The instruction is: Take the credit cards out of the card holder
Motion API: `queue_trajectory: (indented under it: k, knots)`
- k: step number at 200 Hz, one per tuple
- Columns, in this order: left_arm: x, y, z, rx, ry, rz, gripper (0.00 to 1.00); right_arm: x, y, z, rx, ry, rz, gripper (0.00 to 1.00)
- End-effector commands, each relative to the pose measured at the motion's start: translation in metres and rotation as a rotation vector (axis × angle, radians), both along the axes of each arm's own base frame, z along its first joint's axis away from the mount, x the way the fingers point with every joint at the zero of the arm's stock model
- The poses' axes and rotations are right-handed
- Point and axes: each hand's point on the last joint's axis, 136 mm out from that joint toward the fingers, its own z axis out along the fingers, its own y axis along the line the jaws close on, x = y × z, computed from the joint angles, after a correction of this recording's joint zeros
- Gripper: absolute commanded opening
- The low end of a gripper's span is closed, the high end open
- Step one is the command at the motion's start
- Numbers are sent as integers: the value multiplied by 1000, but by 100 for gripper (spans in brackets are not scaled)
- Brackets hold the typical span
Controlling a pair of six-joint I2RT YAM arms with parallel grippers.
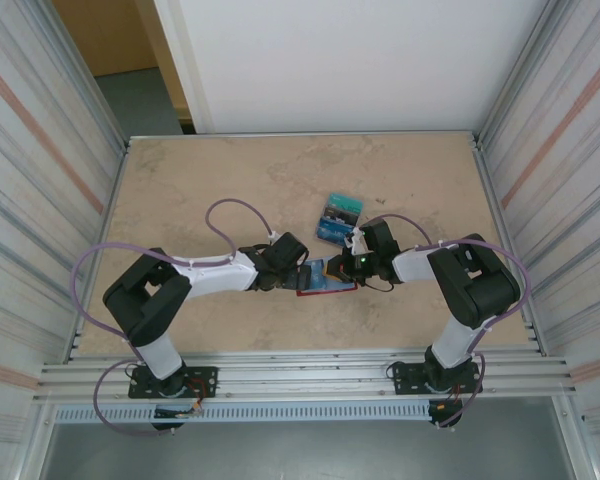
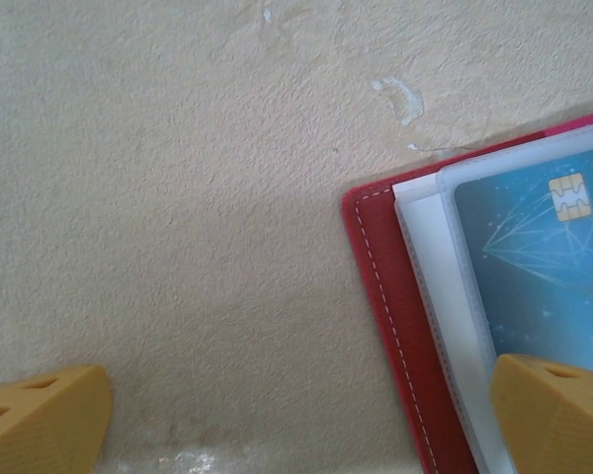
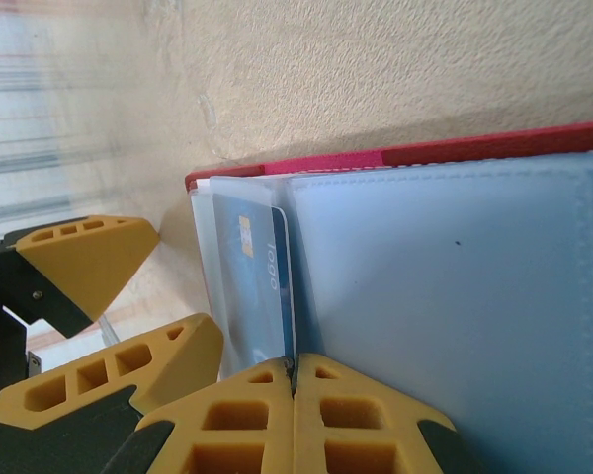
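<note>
L gripper (image 2: 298,400) spread wide, holding nothing. One finger hangs over bare table (image 2: 178,197), the other over the edge of the open wallet (image 2: 376,296). Wallet lies flat betw. the two grippers. Inside it: a clear sleeve (image 2: 422,296) w/ one blue chip card (image 2: 544,276), beside a grey-blue pocket (image 3: 455,296). R gripper (image 3: 293,375) has its fingers pressed together at that card's edge, seemingly pinching it. Loose cards (image 1: 338,218) lie on the table just beyond R gripper. Step, prob.: pulling this card out. Next move calls for R to draw the card clear of the sleeve while L presses the wallet down so it doesn't slide.
</note>
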Motion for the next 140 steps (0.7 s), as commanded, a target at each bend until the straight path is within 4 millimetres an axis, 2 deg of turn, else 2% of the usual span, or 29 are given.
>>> queue_trajectory:
  k: [1, 15, 43, 64, 105, 140]
  knots:
    - [2, -15, -3, -48, 10, -34, 99, -6, -7, -6, -25, 20, -3, 4]
    - [3, -16, 1, -65, -2, -29, 99, -6, -7, -7, -26, 22, -3, 4]
    - [10, -20, 25, -131, -71, -47, 99, -7, -8, -7, -27, 23, -5, 4]
    - [12, -23, 30, -156, -80, -64, 99, -6, -8, -8, -26, 26, -7, 4]
    - [11, -17, 11, -72, -36, -56, 99, -6, -7, -5, -19, 22, -7, 4]
    - [4, -12, -8, 110, -2, -101, 99, -6, -5, -2, -1, 21, -8, 4]
